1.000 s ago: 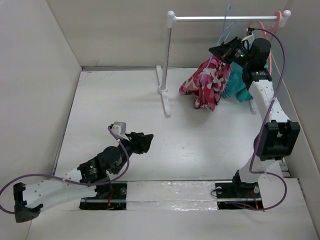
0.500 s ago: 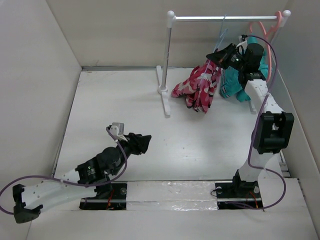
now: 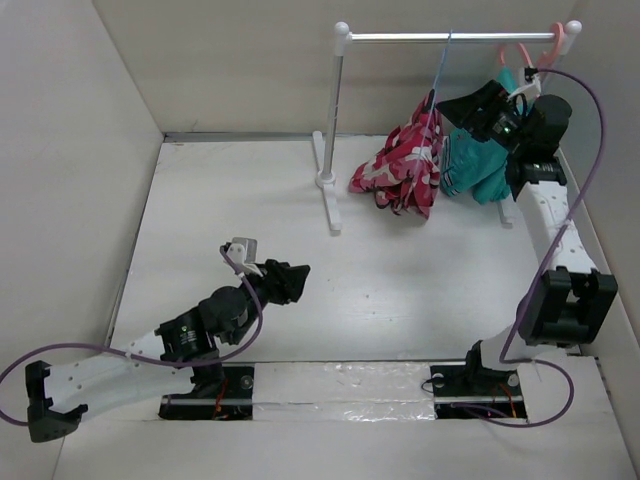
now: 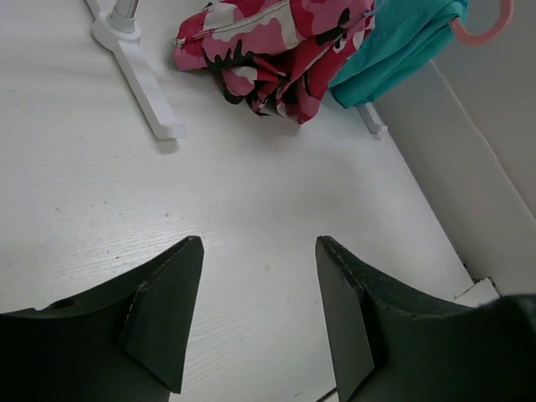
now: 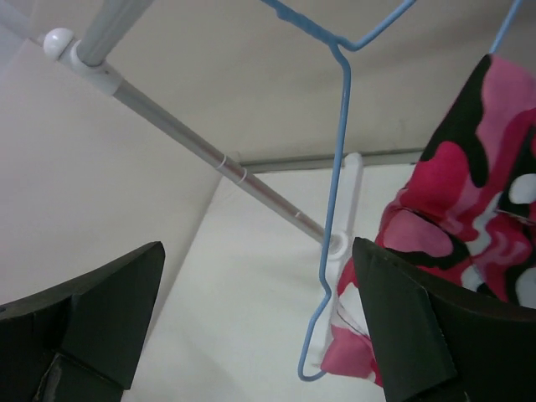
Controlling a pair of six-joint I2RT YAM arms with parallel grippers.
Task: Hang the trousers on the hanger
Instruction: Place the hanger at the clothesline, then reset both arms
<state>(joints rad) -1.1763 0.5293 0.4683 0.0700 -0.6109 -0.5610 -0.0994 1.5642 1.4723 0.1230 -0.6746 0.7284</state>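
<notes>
The camouflage trousers [image 3: 405,170] hang draped on the thin light-blue hanger [image 3: 443,62], whose hook sits on the rail; their lower end rests bunched on the table. In the right wrist view the hanger wire [image 5: 338,167] runs down beside the trousers [image 5: 469,209]. My right gripper [image 3: 462,108] is just right of them, open wide, touching neither [image 5: 260,322]. My left gripper [image 3: 290,282] hovers well above the near table, open and empty [image 4: 260,318], facing the trousers [image 4: 268,50] from a distance.
The white clothes rack has a post [image 3: 335,110] and a top rail [image 3: 450,36]; its foot [image 4: 138,71] lies on the table. A teal garment [image 3: 475,165] hangs on a salmon-pink hanger [image 3: 525,50] right of the trousers. Walls close in on the left, back and right.
My right gripper has opened, let go of the hanger with the trousers, and drawn back to the right. The trousers now hang from the rail. The left arm has barely shifted.
</notes>
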